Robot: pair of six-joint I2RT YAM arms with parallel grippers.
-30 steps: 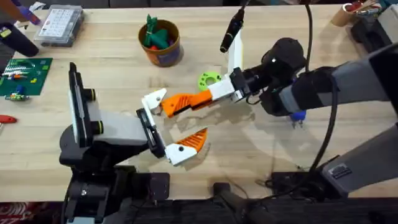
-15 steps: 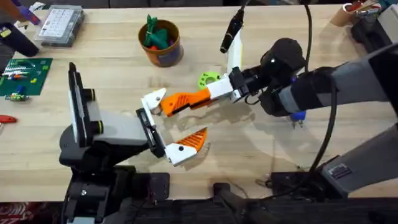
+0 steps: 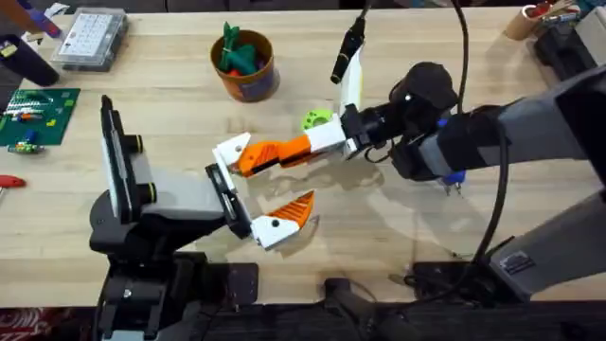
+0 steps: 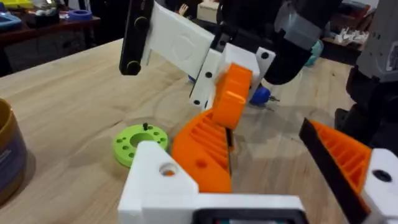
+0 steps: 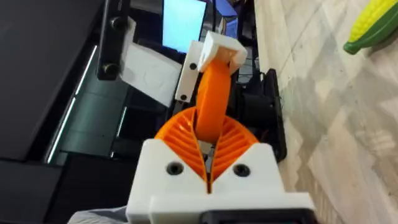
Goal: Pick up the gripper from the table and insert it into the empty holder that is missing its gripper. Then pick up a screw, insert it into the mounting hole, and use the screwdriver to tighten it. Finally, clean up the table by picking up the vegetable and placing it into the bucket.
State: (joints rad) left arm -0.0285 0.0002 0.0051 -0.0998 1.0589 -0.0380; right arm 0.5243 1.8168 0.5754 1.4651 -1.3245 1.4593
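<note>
While the left gripper (image 3: 275, 182) is sitting near us with its claw spread wide, the right gripper (image 3: 308, 146) is pinching the gripper (image 3: 265, 156) by its right end. It is touching its left end to the holder (image 3: 230, 152). The little piece is looking hard, light and slippery, so gripping its flat sides is seeming safest. Far back, the bucket (image 3: 248, 83) is standing with green things inside.

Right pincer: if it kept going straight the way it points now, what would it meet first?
The right pincer, shut on the gripper, points at the white holder on the left arm's jaw plate; the gripper's tip already looks at it, though contact is unclear.
</note>
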